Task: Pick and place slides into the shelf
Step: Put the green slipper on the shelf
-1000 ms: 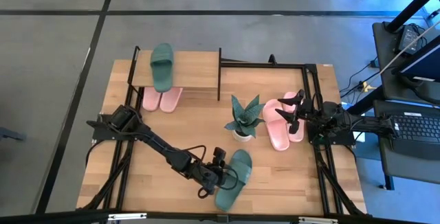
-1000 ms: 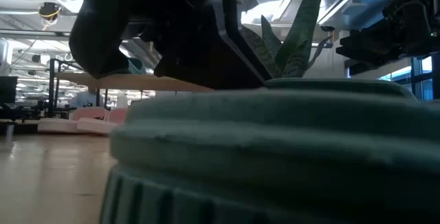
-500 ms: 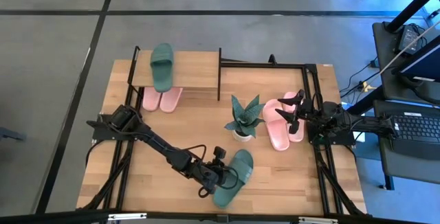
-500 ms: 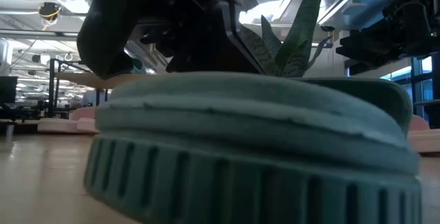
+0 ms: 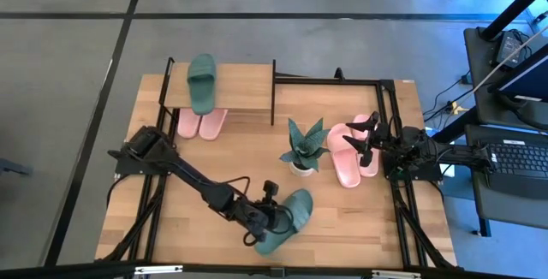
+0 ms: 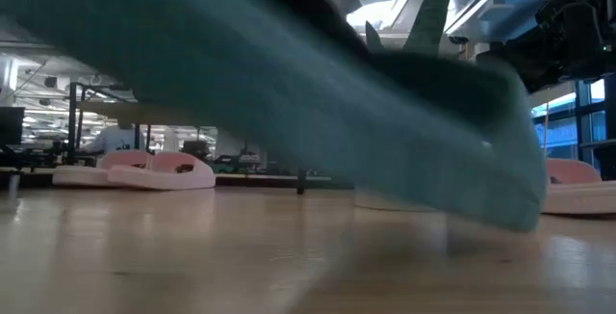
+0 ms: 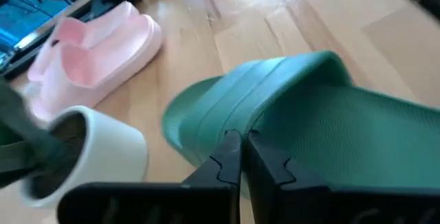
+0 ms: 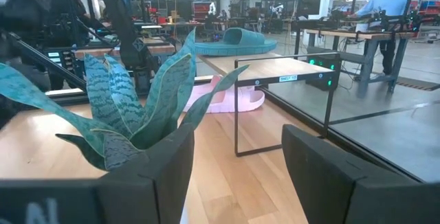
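The left gripper (image 7: pixel 239 157) has its fingers pinched onto the edge of the dark green soft slide sandal (image 5: pixel 282 222), near the worktop's front edge, well apart from the low wooden-topped shelf (image 5: pixel 231 86). That thin edge grip could slip mid-carry, or the dangling slide could clip the spiky green potted plant (image 5: pixel 303 148). The right gripper (image 5: pixel 366 139) hangs spread beside the plant.

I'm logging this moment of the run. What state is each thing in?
Left gripper: shut on the green slide, one end lifted.
Right gripper: open, above the pink pair.
Other green slide: flat on the shelf.
Second pink pair: under the shelf top.
Plant: upright.
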You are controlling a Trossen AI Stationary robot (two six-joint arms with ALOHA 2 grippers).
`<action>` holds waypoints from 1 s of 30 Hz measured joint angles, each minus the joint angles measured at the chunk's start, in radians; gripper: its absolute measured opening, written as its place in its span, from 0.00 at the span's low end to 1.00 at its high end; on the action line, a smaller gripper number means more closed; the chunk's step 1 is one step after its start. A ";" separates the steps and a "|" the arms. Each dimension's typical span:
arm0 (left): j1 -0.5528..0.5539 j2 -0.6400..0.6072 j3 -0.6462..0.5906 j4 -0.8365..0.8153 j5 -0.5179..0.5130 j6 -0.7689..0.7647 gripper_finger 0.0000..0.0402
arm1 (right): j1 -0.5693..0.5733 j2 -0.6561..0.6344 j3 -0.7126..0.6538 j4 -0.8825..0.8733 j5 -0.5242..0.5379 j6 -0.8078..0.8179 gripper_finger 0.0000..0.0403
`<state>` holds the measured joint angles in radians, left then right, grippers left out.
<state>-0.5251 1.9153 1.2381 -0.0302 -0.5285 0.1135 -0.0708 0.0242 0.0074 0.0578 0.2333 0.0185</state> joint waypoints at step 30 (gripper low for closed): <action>0.098 -0.634 0.001 -0.528 -0.554 -0.083 0.00 | 0.000 0.000 0.000 0.000 0.000 -0.005 0.55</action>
<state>-0.4272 1.2810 1.2392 -0.5581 -1.0825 0.0306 -0.0710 0.0242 0.0074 0.0582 0.2333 0.0137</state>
